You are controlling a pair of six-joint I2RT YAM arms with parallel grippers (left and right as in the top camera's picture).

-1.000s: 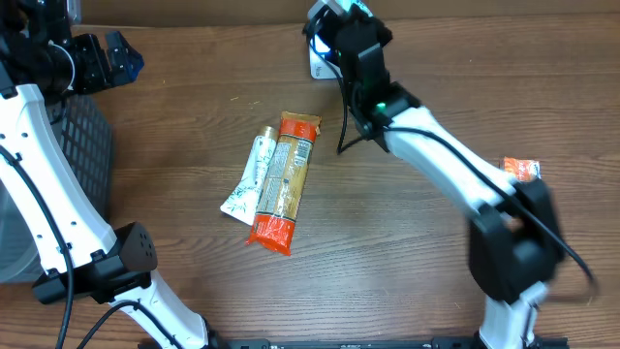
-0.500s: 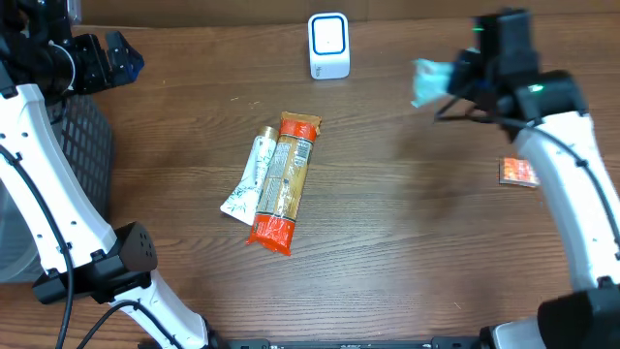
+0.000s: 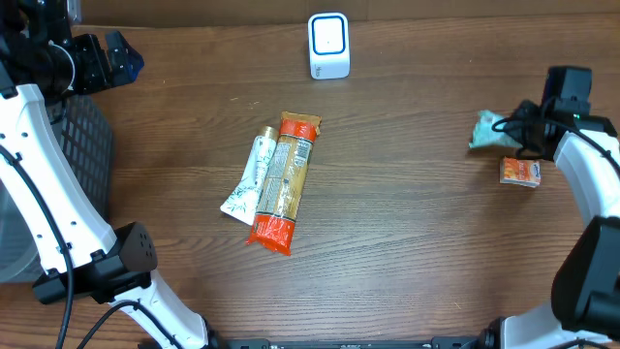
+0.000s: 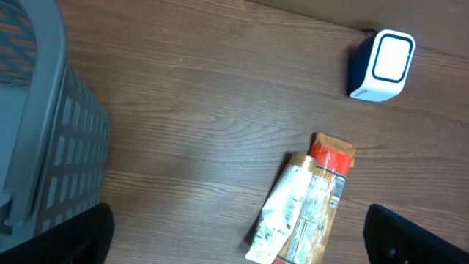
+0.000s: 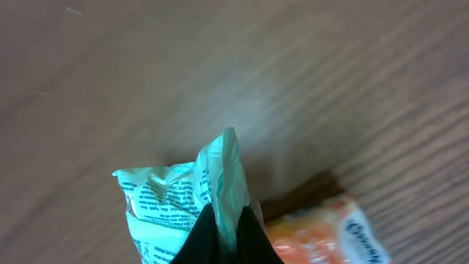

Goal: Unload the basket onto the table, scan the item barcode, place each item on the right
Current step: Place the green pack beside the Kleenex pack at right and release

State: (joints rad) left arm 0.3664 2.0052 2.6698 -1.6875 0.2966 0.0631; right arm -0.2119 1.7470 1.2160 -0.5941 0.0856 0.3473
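Hanging by its crimped edge from the clamped right gripper (image 3: 519,137), the pale green printed packet (image 3: 487,129) is held at the table's right, near a small orange packet (image 3: 520,172); it is probably best lowered flat, clear of that one. The left gripper (image 3: 108,60) is spread wide at far left. Print on both packets cannot be read.

Bare table (image 3: 407,242) is left between the scanner (image 3: 329,45) and two packets (image 3: 281,179); the left edge is blocked by a basket (image 3: 85,145).
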